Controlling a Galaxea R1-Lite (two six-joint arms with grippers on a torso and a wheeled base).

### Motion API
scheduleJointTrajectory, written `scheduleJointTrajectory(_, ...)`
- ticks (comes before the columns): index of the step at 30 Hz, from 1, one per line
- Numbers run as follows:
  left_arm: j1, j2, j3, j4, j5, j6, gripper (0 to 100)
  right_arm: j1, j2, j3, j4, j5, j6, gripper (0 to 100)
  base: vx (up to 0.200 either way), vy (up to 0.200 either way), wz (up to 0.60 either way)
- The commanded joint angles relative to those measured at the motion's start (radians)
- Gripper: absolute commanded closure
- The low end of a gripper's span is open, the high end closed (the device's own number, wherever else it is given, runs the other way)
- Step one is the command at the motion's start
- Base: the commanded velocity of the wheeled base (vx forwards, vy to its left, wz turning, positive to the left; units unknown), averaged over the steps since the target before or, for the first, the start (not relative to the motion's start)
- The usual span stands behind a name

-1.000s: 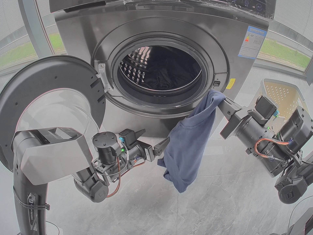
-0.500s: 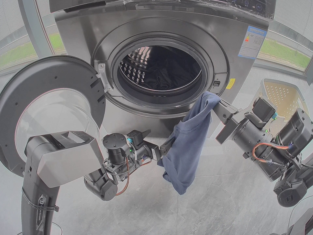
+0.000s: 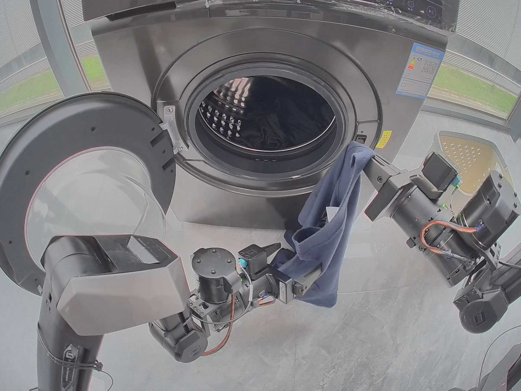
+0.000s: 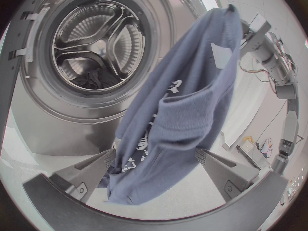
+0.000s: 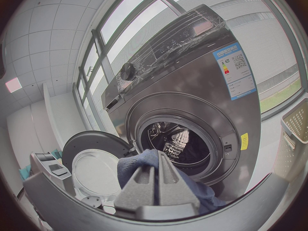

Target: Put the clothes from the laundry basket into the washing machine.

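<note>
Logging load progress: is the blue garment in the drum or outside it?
Outside. The blue garment hangs in front of the washing machine, beside its opening, held by the right gripper.

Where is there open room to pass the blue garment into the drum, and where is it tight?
Free: the upper drum, above the dark clothes on its bottom; bare floor right of the left gripper. Crowded: below the right of the door ring, where the blue garment hangs from the right gripper.

The right arm (image 3: 461,234) hides half the laundry basket (image 3: 472,158) (beige).
</note>
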Motion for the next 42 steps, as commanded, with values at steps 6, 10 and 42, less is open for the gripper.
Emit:
scheduleJointTrajectory(6,-0.014,-0.026,0.017,-0.001,-0.001,0.005,0,-0.039,0.013,-0.007,-0.001,-0.001,0.0,100,0.0,0.0,0.0)
scheduleJointTrajectory(10,-0.014,-0.025,0.017,-0.001,-0.003,0.005,0,-0.041,0.016,-0.009,-0.001,-0.001,0.0,100,0.0,0.0,0.0)
scheduleJointTrajectory(42,0.01,-0.072,-0.029,-0.001,0.0,0.002,100,-0.045,0.024,0.001,-0.001,-0.004,0.001,100,0.0,0.0,0.0)
